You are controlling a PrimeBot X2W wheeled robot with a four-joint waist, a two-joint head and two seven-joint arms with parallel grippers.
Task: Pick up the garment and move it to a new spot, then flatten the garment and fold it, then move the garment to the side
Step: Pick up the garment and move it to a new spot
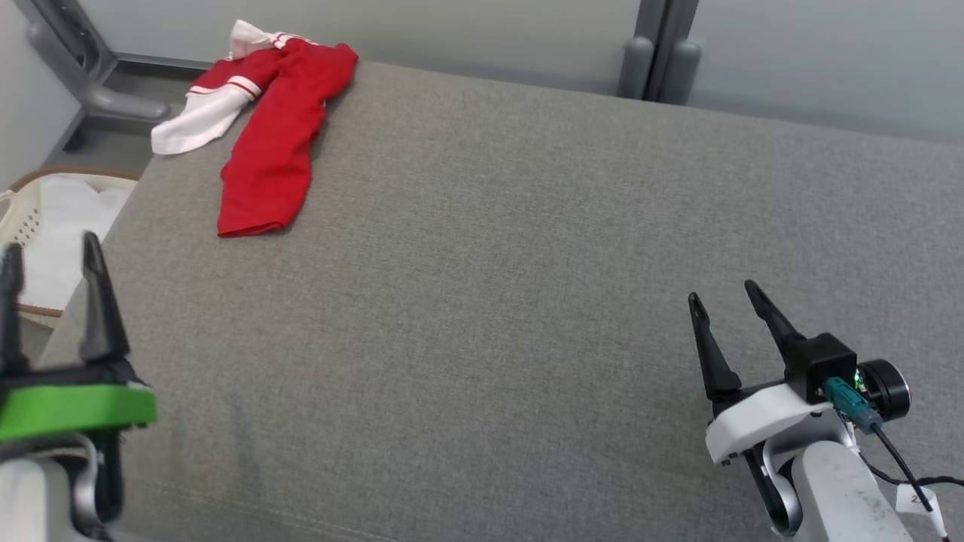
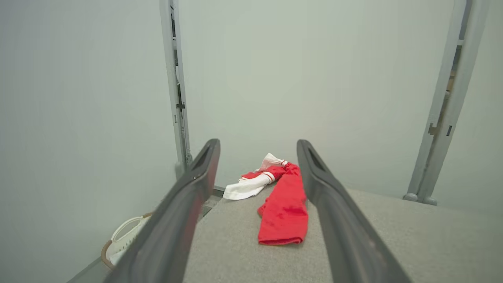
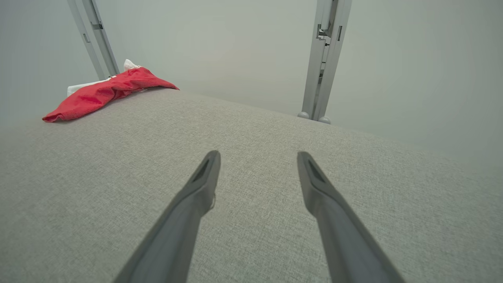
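Grey surface [image 1: 527, 301], red garment [image 1: 279, 135] at far-left corner

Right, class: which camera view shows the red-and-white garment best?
The head view: the garment is seen from above, large and clear, at the grey surface's far left corner. The left wrist view shows it smaller, between the dark fingers; the right wrist view, low and foreshortened.

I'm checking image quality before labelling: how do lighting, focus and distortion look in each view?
Head view: soft even light, no glare, a faint shadow beside the garment; the left gripper is slightly blurred. Left wrist view: its near fingers look soft, the garment sharp, the wall posts lean. Right wrist view: the grey surface bows, wide-angle.
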